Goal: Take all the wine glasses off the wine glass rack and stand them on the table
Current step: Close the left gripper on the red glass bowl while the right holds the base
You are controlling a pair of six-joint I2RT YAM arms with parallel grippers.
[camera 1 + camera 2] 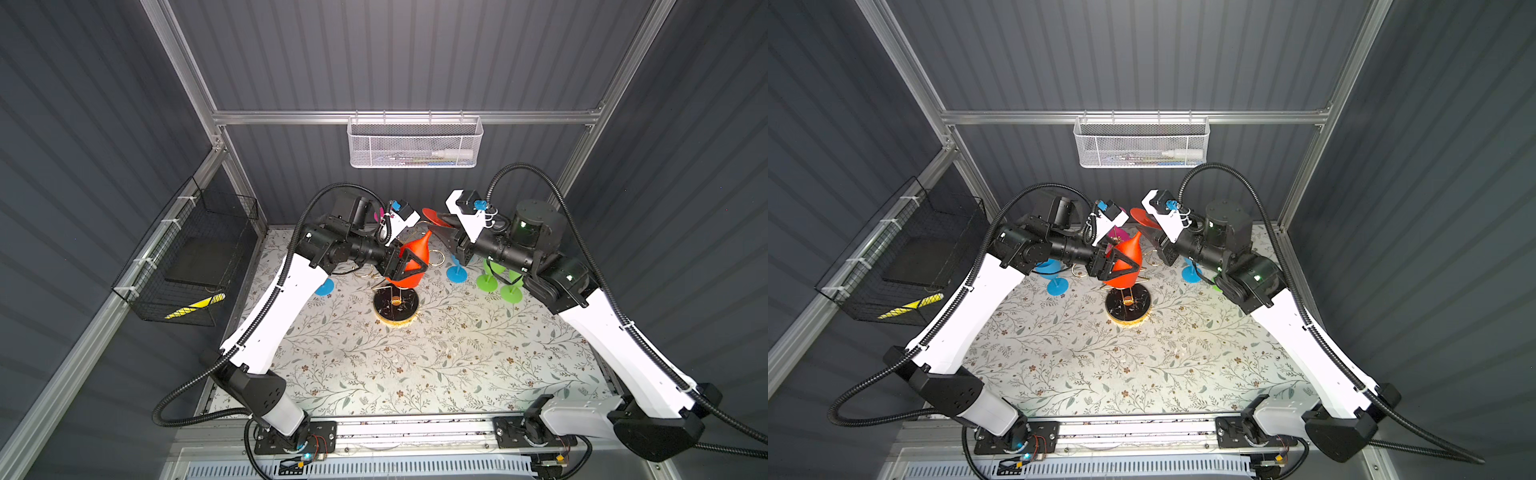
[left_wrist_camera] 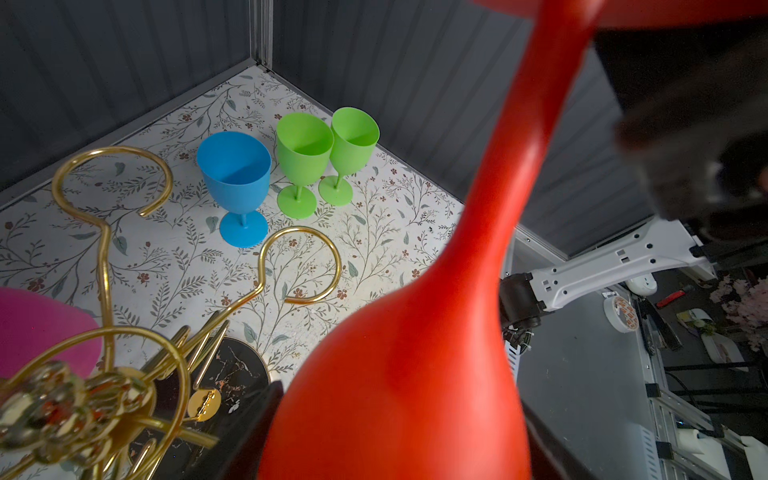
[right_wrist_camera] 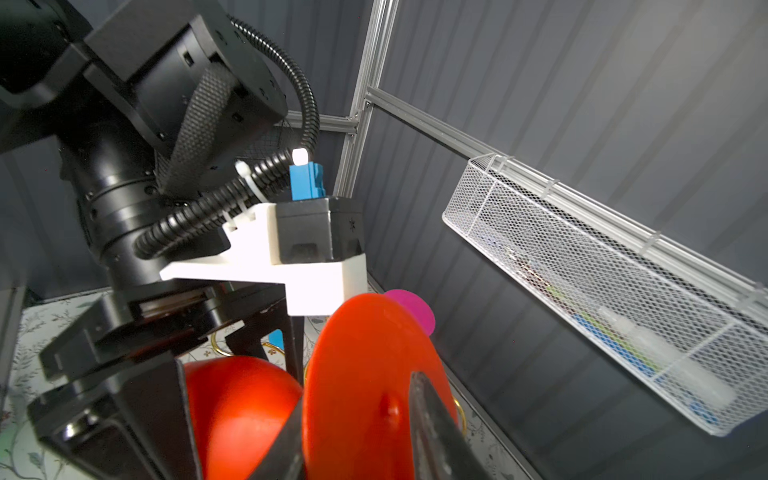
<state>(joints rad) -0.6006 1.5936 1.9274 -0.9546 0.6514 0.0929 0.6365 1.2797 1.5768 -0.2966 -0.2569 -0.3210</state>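
left gripper: clamped around the bowl of the red wine glass. in both top views the glass is held tilted, stem up and rearward, above the black base of the wine glass rack. right gripper: jaws either side of the glass foot; whether they press it cannot be told.

The wine glass rack stands upright mid-table: gold wire arms ending in open rings, on a round black marbled base with a gold rim. The wine glass is red and opaque. It is upside down and tilted, with its round bowl low over that base and the stem slanting up toward the back wall to the flat foot. The left gripper clasps the bowl.
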